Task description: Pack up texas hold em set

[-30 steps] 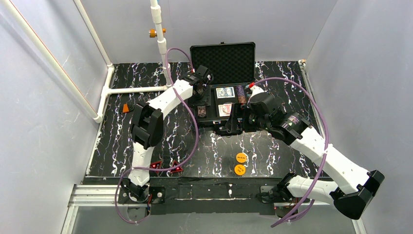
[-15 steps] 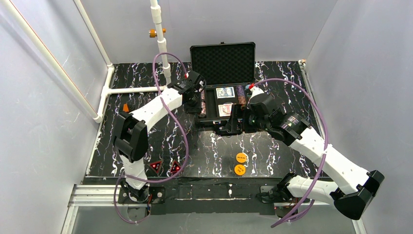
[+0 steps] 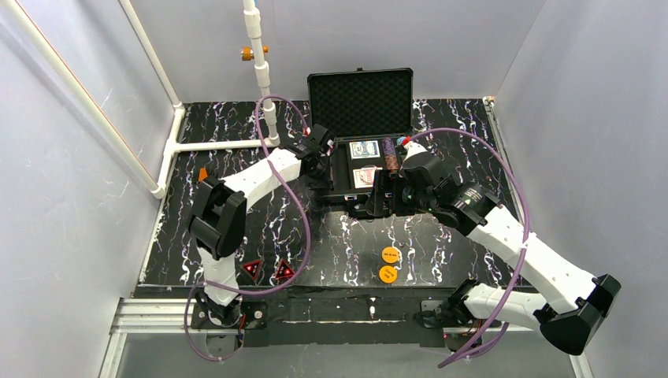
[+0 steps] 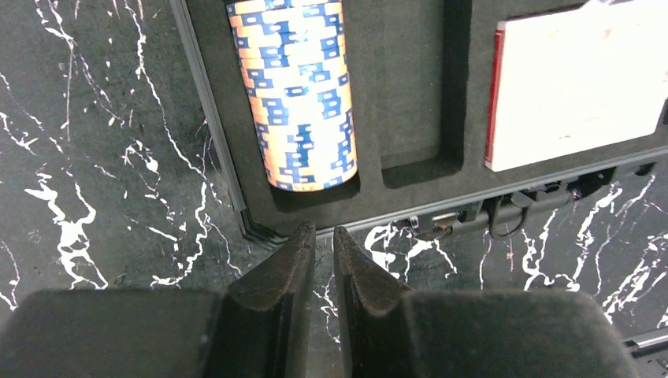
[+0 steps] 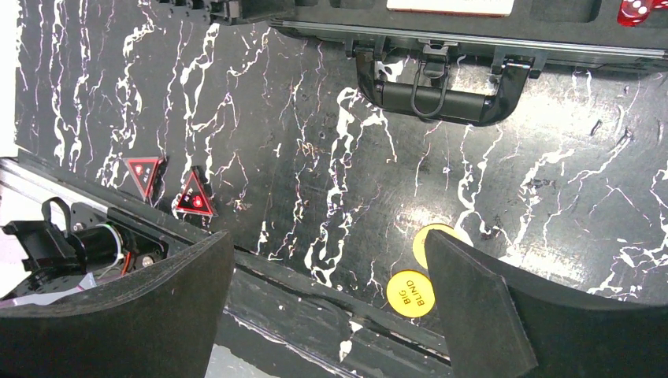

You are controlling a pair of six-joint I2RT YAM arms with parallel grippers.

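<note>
The black case lies open at the table's back, its ribbed lid upright. Two card decks lie in the foam. The left wrist view shows an orange-blue chip stack in its slot and a deck. My left gripper hovers at the case's front-left corner, its jaws almost touching with nothing between them. My right gripper is open and empty above the case handle. Two orange discs and two red-black triangles lie on the table in front.
A small orange block sits at the left table edge. White pipes run along the back left. The right wrist view shows a "BIG BLIND" disc, the triangles and red dice in the case.
My left gripper has pulled back from over the case's left slots to its front-left corner, and the arm's elbow has swung left. The right arm has barely moved.
</note>
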